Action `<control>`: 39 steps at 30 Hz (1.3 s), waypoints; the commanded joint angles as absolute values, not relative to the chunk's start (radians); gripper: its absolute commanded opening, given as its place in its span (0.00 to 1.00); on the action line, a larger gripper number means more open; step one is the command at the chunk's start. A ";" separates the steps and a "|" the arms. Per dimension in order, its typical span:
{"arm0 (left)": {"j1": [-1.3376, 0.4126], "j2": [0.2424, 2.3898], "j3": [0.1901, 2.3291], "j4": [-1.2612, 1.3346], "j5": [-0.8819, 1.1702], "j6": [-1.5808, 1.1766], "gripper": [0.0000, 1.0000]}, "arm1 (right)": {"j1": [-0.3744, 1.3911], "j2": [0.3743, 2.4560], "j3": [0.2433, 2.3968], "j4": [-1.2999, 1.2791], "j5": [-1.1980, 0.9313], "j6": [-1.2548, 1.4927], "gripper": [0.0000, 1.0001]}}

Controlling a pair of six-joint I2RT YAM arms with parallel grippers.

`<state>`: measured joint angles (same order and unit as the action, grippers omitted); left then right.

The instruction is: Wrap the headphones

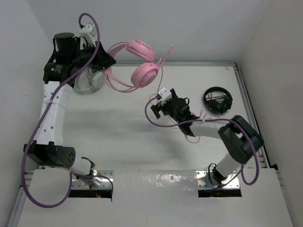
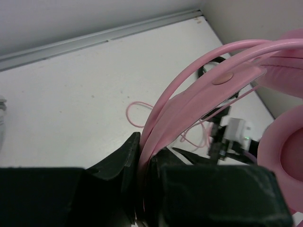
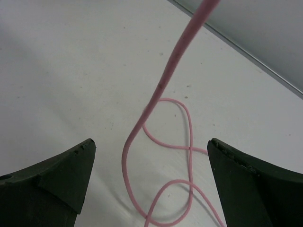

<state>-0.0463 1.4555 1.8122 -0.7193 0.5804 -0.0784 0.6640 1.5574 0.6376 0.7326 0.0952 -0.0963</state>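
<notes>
1x pink headphones (image 1: 145, 74), 1x black headphones (image 1: 218, 100).

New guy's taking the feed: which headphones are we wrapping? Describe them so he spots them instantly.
Look to the table's far-left corner, where the left end effector is shut on a headband. Held up there are the pink headphones, their thin pink cable dropping between the right end effector's open fingers. The black headphones by the right edge lie flat, untouched.

No readable writing is showing in any of the three views; the headphones (image 1: 145, 74) and the table (image 1: 118, 130) are carrying no legible label, brand, number or sign
</notes>
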 commanded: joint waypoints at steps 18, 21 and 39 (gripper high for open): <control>0.025 1.606 1.717 -0.453 0.574 -0.324 0.00 | 1.024 1.845 1.366 -0.303 0.218 -0.122 0.00; 0.017 1.652 1.692 -0.445 0.468 -0.218 0.00 | 1.126 1.934 1.650 -0.654 0.238 -0.150 0.00; -0.429 1.464 1.224 -0.307 0.005 0.492 0.00 | 0.988 1.684 1.865 -0.897 0.616 -0.219 0.00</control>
<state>-0.3855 1.6054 1.2476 -0.4313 0.0181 0.3843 1.0538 1.7168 1.8111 -0.8932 0.4900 -0.1886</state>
